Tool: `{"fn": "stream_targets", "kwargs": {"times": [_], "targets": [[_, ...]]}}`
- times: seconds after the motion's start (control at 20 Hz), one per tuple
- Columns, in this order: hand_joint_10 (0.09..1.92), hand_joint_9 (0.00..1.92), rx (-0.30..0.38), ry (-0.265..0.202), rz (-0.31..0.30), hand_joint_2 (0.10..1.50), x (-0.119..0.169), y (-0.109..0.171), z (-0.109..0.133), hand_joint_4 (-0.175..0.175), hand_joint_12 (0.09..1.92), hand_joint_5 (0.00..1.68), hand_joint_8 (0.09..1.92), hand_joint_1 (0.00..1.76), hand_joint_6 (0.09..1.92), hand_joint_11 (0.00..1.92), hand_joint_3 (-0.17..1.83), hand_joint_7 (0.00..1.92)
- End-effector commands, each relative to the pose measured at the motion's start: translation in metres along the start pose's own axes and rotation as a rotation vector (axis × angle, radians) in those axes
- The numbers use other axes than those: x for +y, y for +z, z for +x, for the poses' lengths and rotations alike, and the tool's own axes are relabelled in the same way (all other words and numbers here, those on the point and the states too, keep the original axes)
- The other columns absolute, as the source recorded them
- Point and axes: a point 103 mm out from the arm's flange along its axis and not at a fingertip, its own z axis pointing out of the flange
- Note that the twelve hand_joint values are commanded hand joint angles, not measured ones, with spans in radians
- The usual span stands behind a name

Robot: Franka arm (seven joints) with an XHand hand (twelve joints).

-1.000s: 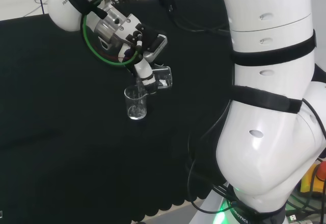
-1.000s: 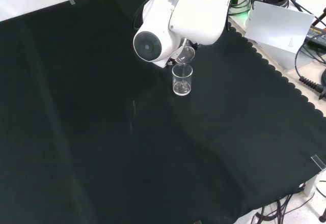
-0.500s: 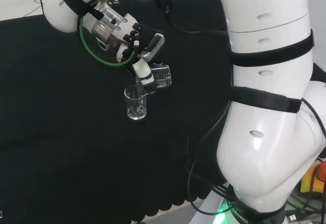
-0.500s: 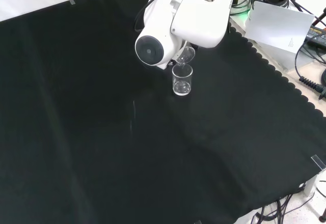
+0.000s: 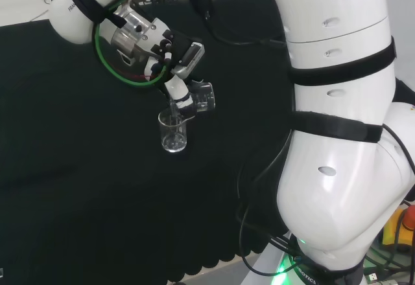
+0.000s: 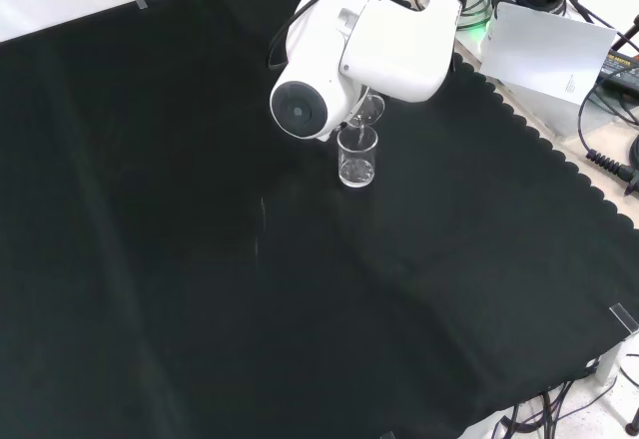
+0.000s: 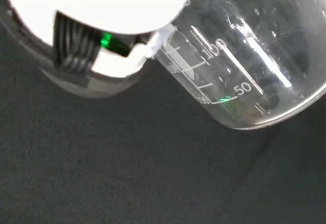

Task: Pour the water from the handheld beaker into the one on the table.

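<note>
1. In the head view the hand (image 5: 170, 58) hangs above the surface (image 5: 78, 188), at the end of the arm (image 5: 337, 136), whose big white links fill the right of that view.
2. The hand's fingers (image 5: 177, 94) are curled round a clear held beaker (image 5: 202, 97); it is grasping that beaker.
3. The held beaker is tipped well over, nearly on its side, with its mouth towards the left in the head view and its base towards the right.
4. Its lip sits right over the rim of a second beaker (image 5: 173, 131), which stands upright on the black cloth.
5. Whether the two rims touch cannot be told from these views.
6. In the front view a white link (image 6: 359, 45) with a round grey cap (image 6: 297, 111) stands before the hand.
7. There the held beaker (image 6: 366, 111) peeks out just below the link, tilted above the standing beaker (image 6: 357, 156).
8. The standing beaker lies in the upper middle of the cloth in the front view, well away from its scalloped edge (image 6: 559, 155).
9. A little clear liquid glints at the bottom of the standing beaker; how much cannot be told.
10. In the wrist view the held beaker (image 7: 244, 66) is close and large, with white graduation marks on its wall and the dark cloth (image 7: 112, 173) beyond.
11. A blurred white part of the hand (image 7: 102, 5) lies against that glass wall.
</note>
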Motion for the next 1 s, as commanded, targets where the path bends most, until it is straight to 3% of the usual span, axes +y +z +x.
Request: {"fn": "stream_targets", "kwargs": {"times": [0.05,1.0], "targets": [[0.22,1.77,-0.005,0.007,0.006,0.56,0.0001,-0.0002,-0.0003,-0.175,0.67,1.46,0.26,1.33,0.31,1.50,0.71,1.53],[0.21,1.77,-0.009,0.005,0.020,0.56,-0.0030,-0.0070,0.0038,-0.175,0.67,1.46,0.26,1.33,0.31,1.50,0.71,1.52]]}}
